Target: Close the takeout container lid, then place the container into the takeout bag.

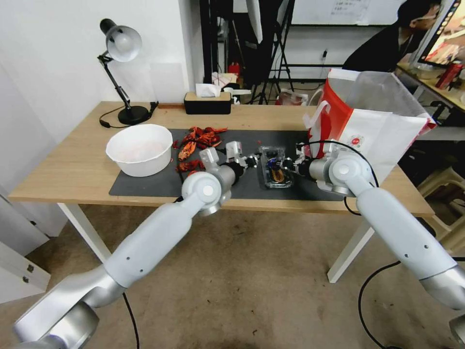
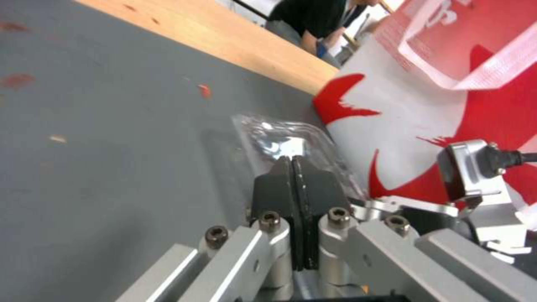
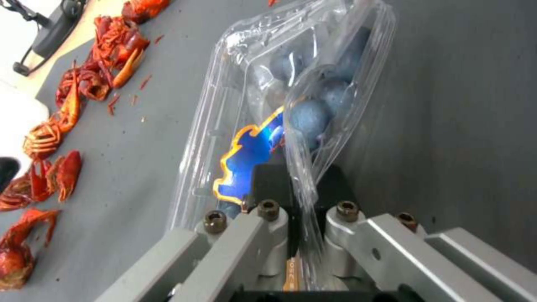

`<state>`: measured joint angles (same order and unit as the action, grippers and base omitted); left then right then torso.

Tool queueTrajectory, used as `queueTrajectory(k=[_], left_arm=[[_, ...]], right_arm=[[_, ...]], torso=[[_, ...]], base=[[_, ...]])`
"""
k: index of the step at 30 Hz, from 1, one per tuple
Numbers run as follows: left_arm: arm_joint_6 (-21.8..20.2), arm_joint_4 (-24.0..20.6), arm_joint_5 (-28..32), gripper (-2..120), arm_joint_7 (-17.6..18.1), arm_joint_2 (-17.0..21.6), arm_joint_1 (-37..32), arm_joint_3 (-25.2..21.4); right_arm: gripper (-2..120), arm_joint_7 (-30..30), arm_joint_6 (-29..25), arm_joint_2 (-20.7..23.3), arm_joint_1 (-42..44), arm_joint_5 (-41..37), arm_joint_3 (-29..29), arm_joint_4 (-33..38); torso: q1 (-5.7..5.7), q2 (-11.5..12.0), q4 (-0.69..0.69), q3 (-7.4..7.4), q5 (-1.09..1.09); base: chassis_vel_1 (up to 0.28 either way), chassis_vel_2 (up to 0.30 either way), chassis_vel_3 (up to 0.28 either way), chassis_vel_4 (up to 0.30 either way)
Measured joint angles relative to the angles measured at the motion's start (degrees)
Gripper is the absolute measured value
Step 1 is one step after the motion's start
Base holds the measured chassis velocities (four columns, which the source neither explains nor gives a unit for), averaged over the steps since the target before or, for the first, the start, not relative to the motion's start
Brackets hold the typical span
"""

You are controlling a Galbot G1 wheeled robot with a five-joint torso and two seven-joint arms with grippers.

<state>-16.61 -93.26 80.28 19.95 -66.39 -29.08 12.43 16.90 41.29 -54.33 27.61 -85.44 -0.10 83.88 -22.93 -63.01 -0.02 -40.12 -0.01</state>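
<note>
The takeout container (image 1: 275, 169) lies on the dark mat (image 1: 145, 182) near the worktop's (image 1: 63, 169) front edge, just beside the takeout bag (image 1: 382, 131). Bare mat lies between it and the crayfish shells (image 1: 196, 145). The right tool (image 3: 302, 184) pinches its clear plastic rim; blueberries show through. The left tool (image 2: 292, 167), pads pressed together, hovers above its opposite side.

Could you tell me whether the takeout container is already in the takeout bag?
Not yet. The takeout container sits on the dark mat beside the takeout bag, with the right claw shut on its edge.
</note>
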Motion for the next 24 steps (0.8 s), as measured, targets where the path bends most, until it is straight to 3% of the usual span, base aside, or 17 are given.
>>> queueTrajectory(k=[10,24], left_arm=[[-0.7,-8.5,-2.0,2,0.4,6.2,-8.4,-6.5],[-1.3,-20.7,-6.6,52,0.0,11.7,-24.5,-16.8]], right_arm=[[0,0.0,-0.1,0.1,-0.9,0.0,-0.4,0.4],[0,-5.2,-1.2,1.0,-4.5,4.7,-3.4,3.9]], torso=[[0.01,0.0,0.02,0.01,0.00],[0.02,0.0,0.03,0.02,0.00]], base=[[0.000,0.000,0.000,0.000],[0.000,0.000,0.000,0.000]])
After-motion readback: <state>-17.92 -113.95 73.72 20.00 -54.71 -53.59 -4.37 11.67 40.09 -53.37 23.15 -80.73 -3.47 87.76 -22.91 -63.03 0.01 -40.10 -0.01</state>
